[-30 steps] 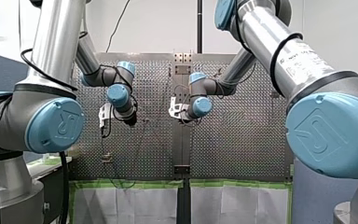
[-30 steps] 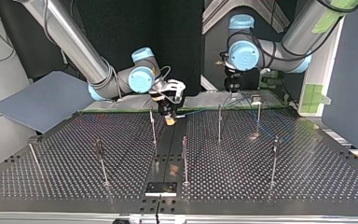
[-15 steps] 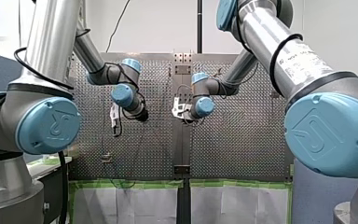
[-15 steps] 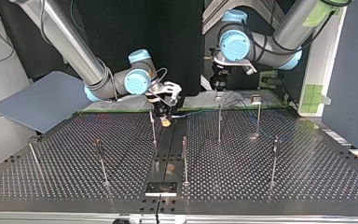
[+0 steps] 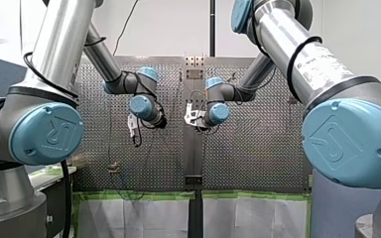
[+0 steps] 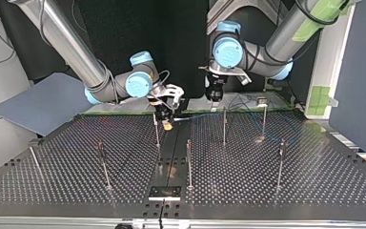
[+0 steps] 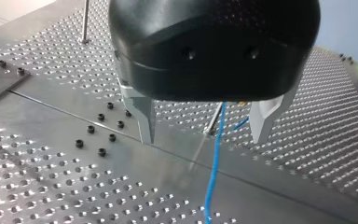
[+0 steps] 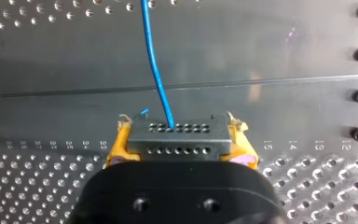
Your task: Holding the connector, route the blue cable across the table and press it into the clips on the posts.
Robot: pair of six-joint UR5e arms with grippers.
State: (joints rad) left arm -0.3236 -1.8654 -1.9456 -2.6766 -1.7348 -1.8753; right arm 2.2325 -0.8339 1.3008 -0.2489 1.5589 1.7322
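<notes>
Surveying the perforated table (image 6: 314,186) in the top view: both grippers work close to its far edge, the side from which the arms come in. The broad plate toward the view's bottom lies open except for thin upright posts (image 6: 188,160).

The right gripper (image 6: 167,125) hangs low over the unperforated centre strip (image 6: 171,160), just beside the nearest post (image 6: 157,131). Its yellow pads (image 8: 116,149) are clamped on the grey connector (image 8: 177,137). The blue cable (image 8: 154,60) leaves the connector's face and runs ahead of that gripper across the strip.

In the top view the cable stretches from the connector toward the view's right, passing below the left gripper (image 6: 214,98). That gripper's metal fingers (image 7: 142,116) stand wide apart. The cable shows in the gap between them and touches neither.

A slim post (image 7: 214,119) stands just beyond that gap, close beside the cable. Two further posts (image 6: 224,125) rise at the top view's right along the cable's line.
</notes>
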